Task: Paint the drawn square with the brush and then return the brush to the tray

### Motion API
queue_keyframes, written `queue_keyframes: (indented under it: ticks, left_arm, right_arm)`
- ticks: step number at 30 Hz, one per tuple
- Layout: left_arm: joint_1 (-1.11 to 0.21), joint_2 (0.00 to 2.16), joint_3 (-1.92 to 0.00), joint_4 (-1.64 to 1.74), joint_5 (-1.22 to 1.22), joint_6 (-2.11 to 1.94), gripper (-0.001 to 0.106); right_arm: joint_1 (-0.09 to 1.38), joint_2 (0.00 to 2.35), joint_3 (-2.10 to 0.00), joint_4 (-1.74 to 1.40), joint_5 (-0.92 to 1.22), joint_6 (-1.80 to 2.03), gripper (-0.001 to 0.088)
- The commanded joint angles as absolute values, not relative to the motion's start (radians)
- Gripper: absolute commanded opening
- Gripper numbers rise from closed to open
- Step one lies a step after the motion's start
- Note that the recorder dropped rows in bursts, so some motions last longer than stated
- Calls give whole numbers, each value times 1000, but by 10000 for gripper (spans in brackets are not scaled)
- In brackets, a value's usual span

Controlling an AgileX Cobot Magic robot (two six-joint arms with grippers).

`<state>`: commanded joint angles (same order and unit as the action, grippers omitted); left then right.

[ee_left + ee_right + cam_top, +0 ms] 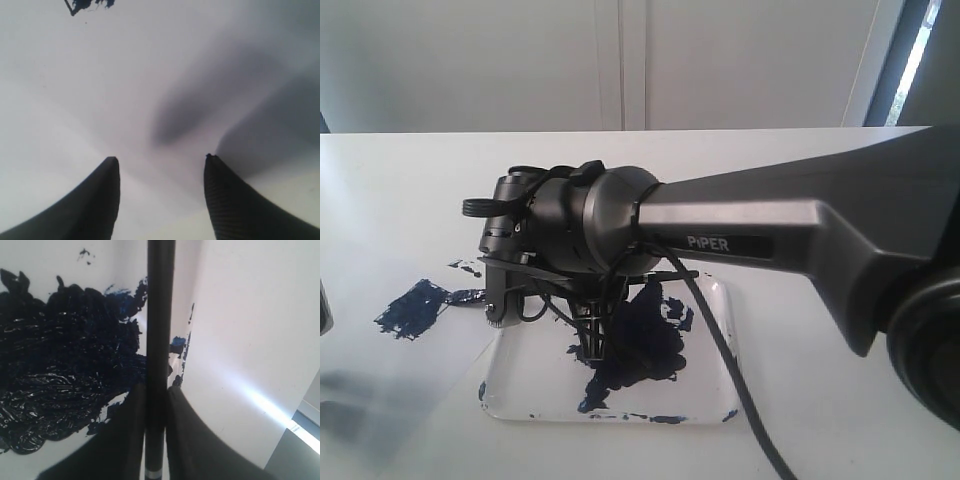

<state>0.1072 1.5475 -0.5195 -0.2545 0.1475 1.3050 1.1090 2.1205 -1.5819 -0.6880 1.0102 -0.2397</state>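
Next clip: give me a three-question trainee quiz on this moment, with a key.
1. True or false: the right gripper is shut on the brush.
2. The brush is held over: A the tray; B a sink; C a shelf.
3. Fill in: the left gripper is ____.
Key: 1 true; 2 A; 3 open.

Left end effector, dark fingers apart, over a shadowed white surface, a navy paint mark well beyond.
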Motion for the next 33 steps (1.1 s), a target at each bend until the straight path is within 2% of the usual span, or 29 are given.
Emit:
queue_keyframes:
  ticks: [21,33]
  left_arm:
    - [107,1547,-519,-255,149,1305,564]
    - [107,1547,-519,-255,149,1305,564]
  right_arm:
    - [1109,2122,-1582,-710,1014,-259,0]
    - [1136,2052,-1586,-736,902,-195,0]
